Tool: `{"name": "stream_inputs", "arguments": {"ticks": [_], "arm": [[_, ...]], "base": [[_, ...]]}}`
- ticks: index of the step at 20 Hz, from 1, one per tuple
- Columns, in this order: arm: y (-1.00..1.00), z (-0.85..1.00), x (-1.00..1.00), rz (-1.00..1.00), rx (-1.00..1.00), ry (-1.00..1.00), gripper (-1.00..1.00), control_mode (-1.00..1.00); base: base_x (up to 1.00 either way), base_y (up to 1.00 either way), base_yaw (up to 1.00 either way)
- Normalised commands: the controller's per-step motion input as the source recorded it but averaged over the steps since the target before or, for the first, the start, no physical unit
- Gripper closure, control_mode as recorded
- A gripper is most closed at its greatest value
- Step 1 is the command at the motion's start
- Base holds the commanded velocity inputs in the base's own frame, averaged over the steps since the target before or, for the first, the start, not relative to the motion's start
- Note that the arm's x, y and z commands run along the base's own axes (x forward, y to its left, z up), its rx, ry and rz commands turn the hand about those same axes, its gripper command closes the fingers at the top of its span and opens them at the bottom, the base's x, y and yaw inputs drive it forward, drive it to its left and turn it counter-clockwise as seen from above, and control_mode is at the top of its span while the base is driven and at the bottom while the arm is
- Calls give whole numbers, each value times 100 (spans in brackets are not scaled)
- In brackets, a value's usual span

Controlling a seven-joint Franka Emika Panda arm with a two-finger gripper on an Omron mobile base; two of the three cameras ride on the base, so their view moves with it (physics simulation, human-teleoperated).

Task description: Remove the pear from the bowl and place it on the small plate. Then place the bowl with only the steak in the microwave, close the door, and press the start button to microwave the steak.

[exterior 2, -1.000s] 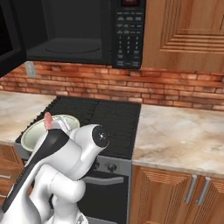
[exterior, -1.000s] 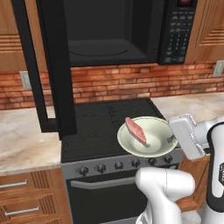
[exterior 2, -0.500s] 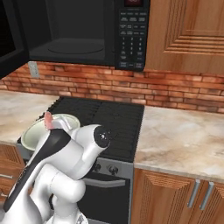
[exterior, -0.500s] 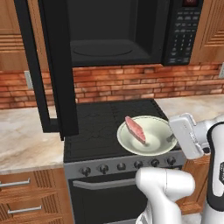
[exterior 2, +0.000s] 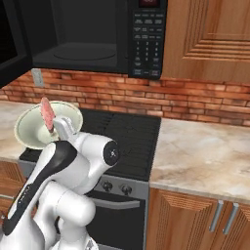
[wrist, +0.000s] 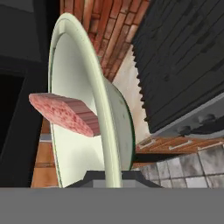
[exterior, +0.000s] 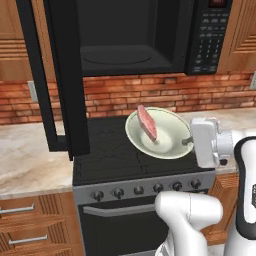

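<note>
My gripper point(exterior: 189, 141) is shut on the right rim of the off-white bowl point(exterior: 165, 142) and holds it in the air over the black stove. The pink-red steak point(exterior: 147, 122) lies in the bowl, leaning against its left wall. The bowl hangs below and in front of the microwave's dark cavity point(exterior: 117, 40), whose door point(exterior: 65, 75) stands swung out to the left. In the right base view the bowl point(exterior 2: 34, 129) and steak point(exterior 2: 47, 113) sit left of my arm. The hand view looks along the bowl's rim point(wrist: 76, 78) past the steak point(wrist: 65, 113). The pear and the small plate are out of view.
The gas stove point(exterior: 110, 150) with its row of knobs lies under the bowl. Marble counter runs on the left point(exterior: 25, 160) and on the right point(exterior 2: 205, 151). The keypad panel point(exterior: 209, 35) is at the microwave's right. Wooden cabinets flank the microwave.
The bowl with the steak has risen and moved a little left toward the open microwave. The whole picture has shifted slightly, so the camera has moved too.
</note>
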Motion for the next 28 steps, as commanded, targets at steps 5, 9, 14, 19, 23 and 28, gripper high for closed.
{"name": "stream_inputs", "arguments": {"ticks": [5,9,14,19,23,28], "arm": [[40,62,28,-11,3,-5,100,-100],[-11,78,34,-13,11,0,100,-100],[-38,80,26,-14,17,1,100,-100],[-14,65,23,-9,13,0,100,-100],[2,51,51,-4,1,0,100,-100],[1,33,60,0,0,2,100,-100]], "base": [[0,0,0],[0,0,0],[0,0,0],[0,0,0],[0,0,0],[0,0,0]]}}
